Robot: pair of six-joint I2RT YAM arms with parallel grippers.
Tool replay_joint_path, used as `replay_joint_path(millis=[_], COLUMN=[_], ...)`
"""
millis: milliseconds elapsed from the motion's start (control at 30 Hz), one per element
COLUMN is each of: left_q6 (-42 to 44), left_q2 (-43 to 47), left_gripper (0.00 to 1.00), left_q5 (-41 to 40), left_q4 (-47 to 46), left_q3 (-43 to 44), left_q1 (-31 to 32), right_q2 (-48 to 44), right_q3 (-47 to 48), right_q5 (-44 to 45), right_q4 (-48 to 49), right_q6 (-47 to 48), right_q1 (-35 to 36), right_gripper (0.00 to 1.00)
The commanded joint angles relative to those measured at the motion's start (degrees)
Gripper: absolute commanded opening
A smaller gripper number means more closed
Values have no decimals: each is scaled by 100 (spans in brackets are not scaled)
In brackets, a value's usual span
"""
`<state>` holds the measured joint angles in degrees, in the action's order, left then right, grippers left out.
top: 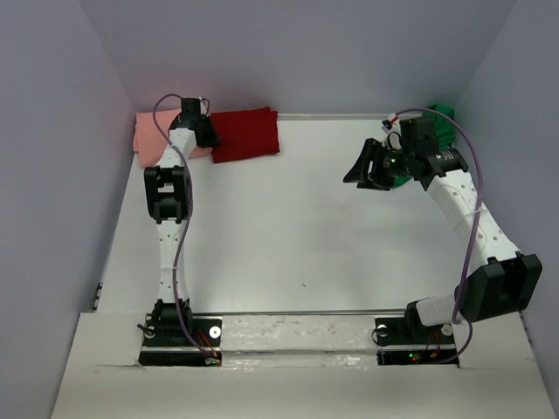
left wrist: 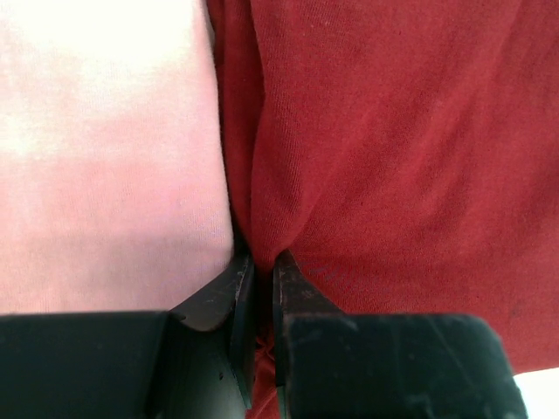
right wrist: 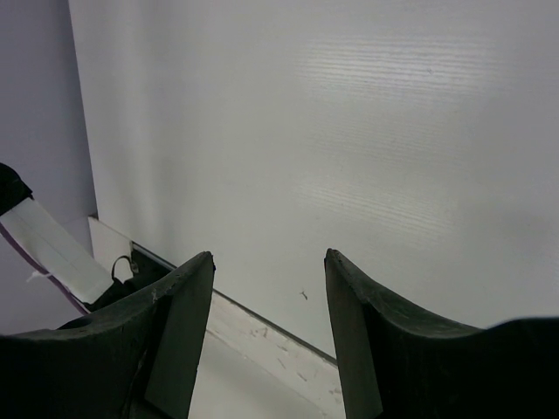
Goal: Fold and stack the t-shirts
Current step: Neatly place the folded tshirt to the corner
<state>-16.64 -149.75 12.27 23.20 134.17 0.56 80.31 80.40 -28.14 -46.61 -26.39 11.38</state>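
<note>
Left gripper (left wrist: 259,259): jaws narrow, pinching a fold at the edge of the dark red t-shirt (left wrist: 393,157). The salmon pink t-shirt (left wrist: 105,175) lies immediately left of its fingers, touching the red one.

Right gripper (right wrist: 269,255): jaws wide, holding nothing, above the bare table (right wrist: 306,131). The bright green t-shirt (top: 445,122) lies just behind this gripper, partly hidden by the arm.

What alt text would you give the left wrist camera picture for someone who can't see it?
The black left gripper pinches a fold of the dark red t-shirt, which fills the right side of the picture. The pink t-shirt lies against it on the left.
</note>
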Motion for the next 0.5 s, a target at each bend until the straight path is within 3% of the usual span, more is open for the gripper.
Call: replay_joint_path(millis=[0,467], left_q6=[302,311], left_q2=[271,245], left_gripper=[0,2], left_q5=[-498,-428], left_q4=[273,299], left_q3=[-216,100], left_q1=[-337,-864], right_q2=[28,55], right_q3=[186,107], right_q5=[-148,-271], right_q4=[179,231], right_q6=[-41,-77], right_q1=[31,31], right_gripper=[59,59])
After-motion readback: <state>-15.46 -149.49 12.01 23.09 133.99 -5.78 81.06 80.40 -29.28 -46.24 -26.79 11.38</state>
